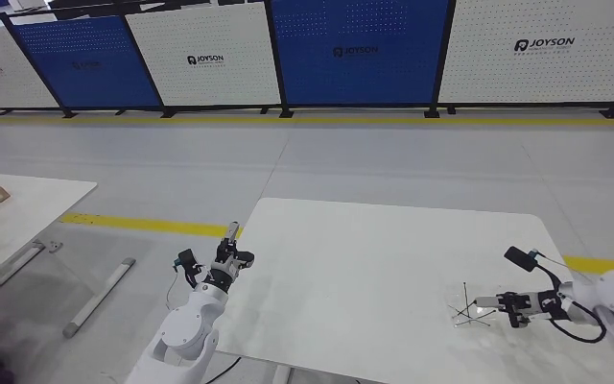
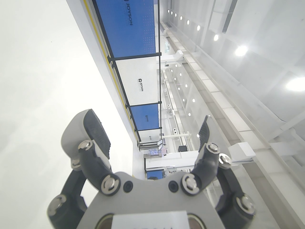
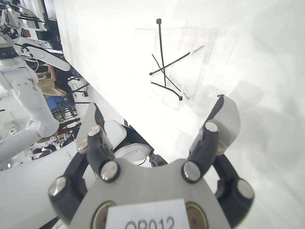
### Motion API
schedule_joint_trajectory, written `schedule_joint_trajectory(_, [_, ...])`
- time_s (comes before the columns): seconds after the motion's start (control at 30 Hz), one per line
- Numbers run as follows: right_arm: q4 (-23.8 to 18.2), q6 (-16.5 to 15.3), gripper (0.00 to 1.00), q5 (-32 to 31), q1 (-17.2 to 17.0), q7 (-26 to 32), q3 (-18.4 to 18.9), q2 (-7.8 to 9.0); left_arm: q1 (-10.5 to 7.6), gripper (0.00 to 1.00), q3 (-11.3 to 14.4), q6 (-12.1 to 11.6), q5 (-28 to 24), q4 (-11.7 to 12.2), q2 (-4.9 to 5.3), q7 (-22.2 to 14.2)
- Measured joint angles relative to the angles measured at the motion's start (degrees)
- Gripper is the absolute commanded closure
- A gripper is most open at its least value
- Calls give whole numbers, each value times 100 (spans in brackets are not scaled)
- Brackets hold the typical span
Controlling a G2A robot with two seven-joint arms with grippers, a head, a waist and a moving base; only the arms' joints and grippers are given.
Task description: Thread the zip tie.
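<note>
1. Zip ties (image 1: 467, 309) (image 3: 162, 55): black, at least three, crossed in a loose pile near the near right corner of the surface (image 1: 384, 259).
2. Seen from the top, one lined up straight toward the far edge, head at that end. Flat or propped up: cannot tell.
3. In the right wrist view, that same head sitting right at the rim of a clear tray (image 3: 190, 34), strap running back into the pile.
4. Two more slanting across the first close to its tail end, each with a small square head at one end and the long axes forming a rough X.
5. All inside the tray, low-walled and see-through.
6. Right end effector (image 1: 487, 305) (image 3: 158, 102): just beside the pile on its right, aimed at it, fingers spread wide, gripping nothing, apart from the tray.
7. Left end effector (image 1: 231, 232) (image 2: 147, 115): at the left edge of the surface, well apart from the pile, pointed toward the far wall, fingers parted and empty.
8. Beyond the surface: a yellow floor line (image 1: 144, 224) and a row of blue and white pegboard panels (image 1: 360, 53).
</note>
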Motion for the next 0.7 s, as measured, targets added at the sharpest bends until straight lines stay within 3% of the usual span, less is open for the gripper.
schedule_joint_trajectory(0.33, [109,136,0,68,32,-228,-56,-45,0,0,0,0,0,0,0,0])
schedule_joint_trajectory(0.43, [220,203,31,59,75,-188,-84,-57,0,0,0,0,0,0,0,0])
schedule_joint_trajectory(0.47, [256,242,51,38,97,-166,-98,-61,0,0,0,0,0,0,0,0])
schedule_joint_trajectory(0.7, [506,288,66,15,195,-128,-139,-85,0,0,0,0,0,0,0,0])
